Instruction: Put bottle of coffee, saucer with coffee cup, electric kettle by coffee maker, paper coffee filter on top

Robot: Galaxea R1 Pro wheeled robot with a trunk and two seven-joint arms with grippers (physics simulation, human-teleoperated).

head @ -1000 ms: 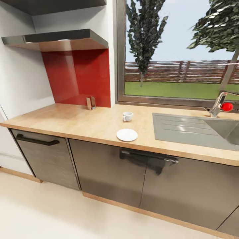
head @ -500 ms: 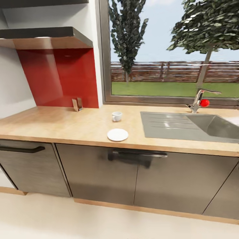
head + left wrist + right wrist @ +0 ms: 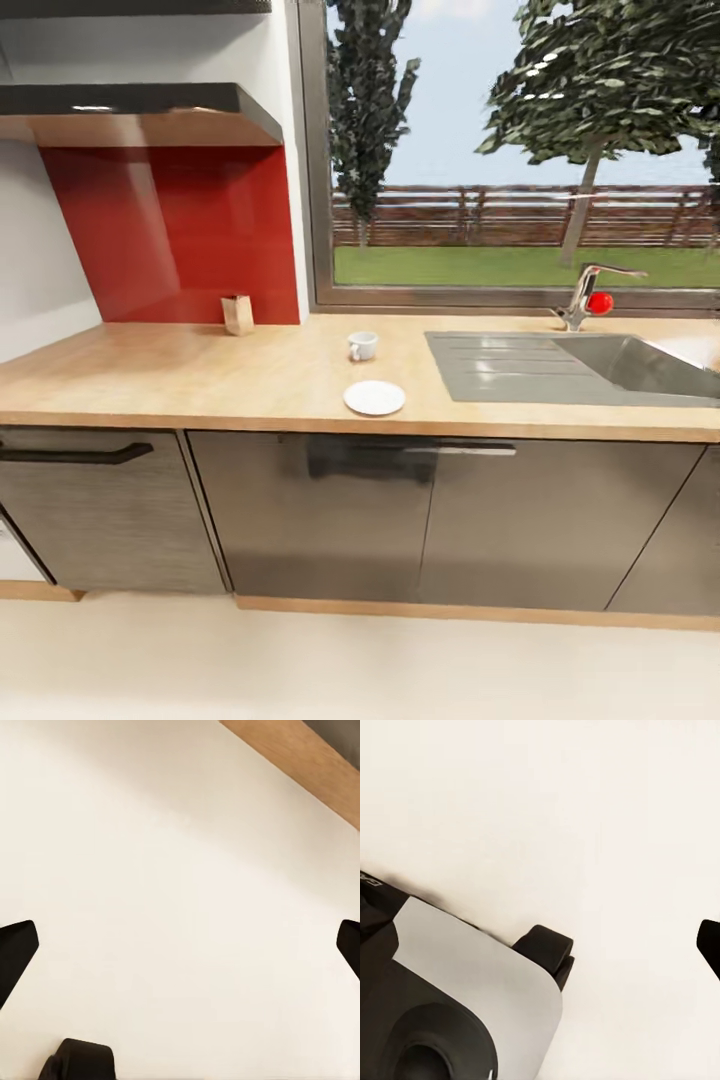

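Observation:
The kitchen countertop [image 3: 200, 375] runs across the head view. On it lies the white saucer [image 3: 374, 397], close to the front edge. The white coffee cup [image 3: 362, 345] stands just behind it, apart from it, on the bare wood. The coffee maker, bottle of coffee, paper coffee filter and electric kettle are out of view. My left gripper [image 3: 180, 945] hangs open over the cream floor, one black fingertip [image 3: 16, 949] at each side of its view. My right gripper [image 3: 540, 945] is open too, above the floor beside my own white and black base [image 3: 457, 1005].
A grey inset sink [image 3: 520, 365] with a red-knobbed tap [image 3: 588, 298] takes up the counter's right part. A small tan box [image 3: 238, 314] stands against the red backsplash [image 3: 170, 230] under a shelf. Dark cabinet fronts [image 3: 400, 520] and a wooden plinth [image 3: 307, 754] meet the floor.
The head view has swung to face the counter more squarely. Cup, saucer and box have kept their places on the worktop.

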